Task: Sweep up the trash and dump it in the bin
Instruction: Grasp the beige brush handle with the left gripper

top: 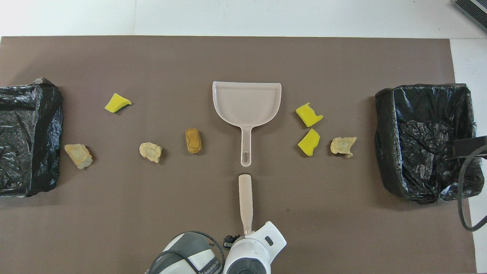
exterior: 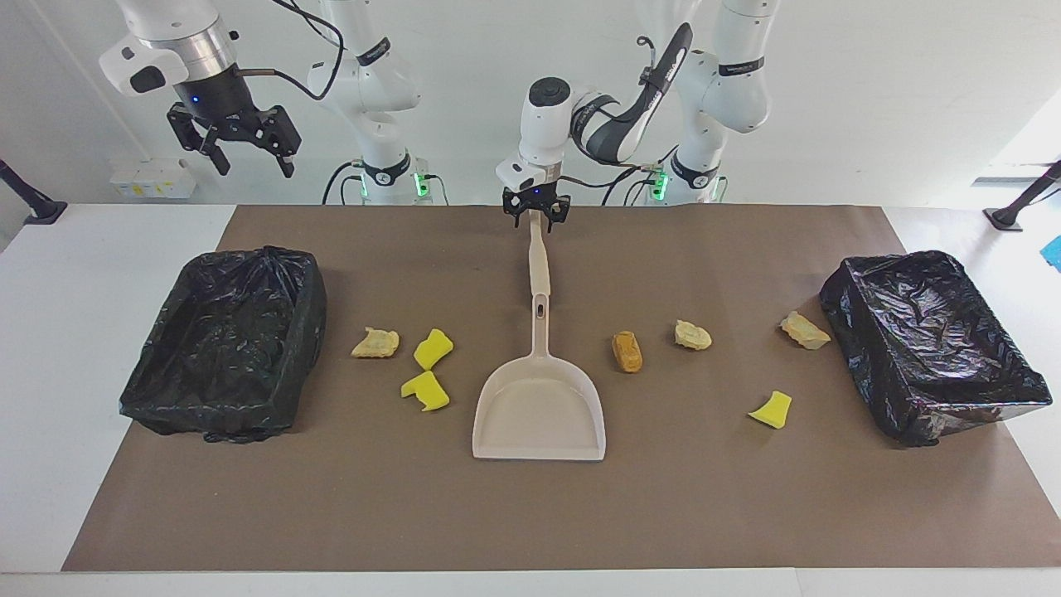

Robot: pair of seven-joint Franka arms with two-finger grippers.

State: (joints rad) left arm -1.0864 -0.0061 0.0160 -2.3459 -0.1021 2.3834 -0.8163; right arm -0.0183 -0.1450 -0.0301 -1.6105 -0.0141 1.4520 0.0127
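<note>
Beige brush handle [exterior: 539, 261] sits between left gripper [exterior: 536, 214] fingers, closure unclear; right gripper [exterior: 234, 141] spread

In the overhead view the left gripper is mostly hidden under its own white wrist [top: 254, 251], so the facing view shows more of the left gripper [exterior: 536, 214], and its fingertips there are too small to tell whether they press the beige handle [exterior: 537, 253] beneath them. The handle's end nearest the gripper is covered by the wrist from above. The black-lined bin [top: 28, 135] toward the left arm's end is cut by the overhead edge. A cable [top: 466, 182] crosses the other bin [top: 424, 139].
</note>
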